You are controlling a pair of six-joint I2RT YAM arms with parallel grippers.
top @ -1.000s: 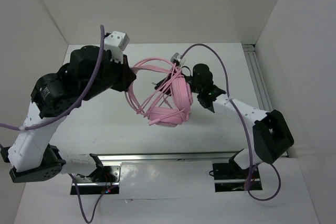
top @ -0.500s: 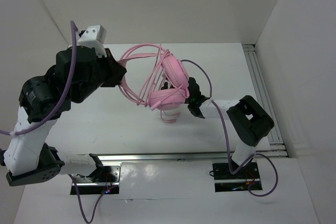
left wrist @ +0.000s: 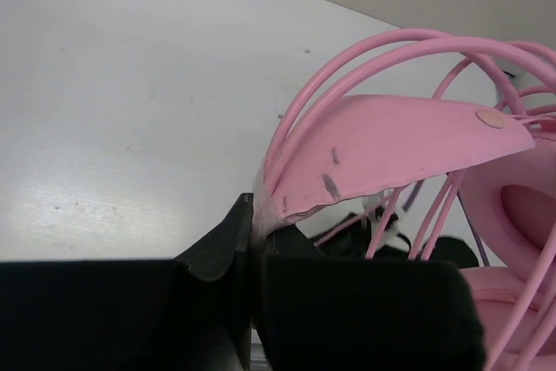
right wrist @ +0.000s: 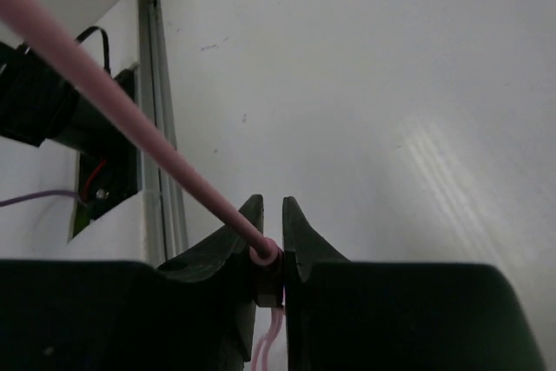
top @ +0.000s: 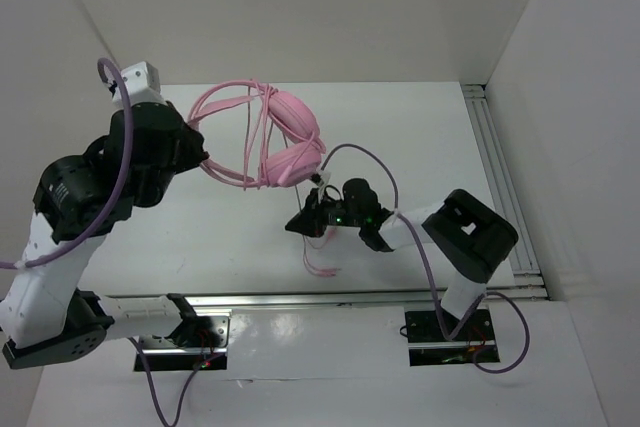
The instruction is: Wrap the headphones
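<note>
Headphones (top: 285,137) lifted leftward — left gripper (left wrist: 254,230) clamps the headband (left wrist: 391,141), right gripper (right wrist: 271,219) (now low) pinches the cord (right wrist: 130,119)

Top camera viewed from above and behind, far; wrist cameras sat close, facing forward; all shared the table (top: 200,237)

The headphones (top: 285,137) hang over the far part of the table (top: 200,237), with their headband pinched in the left gripper (top: 205,160) on their left. In front of them and lower, the right gripper (top: 302,221) clasps the cord (right wrist: 130,119). The cord's loose end lies on the table, nearer the arm bases.
</note>
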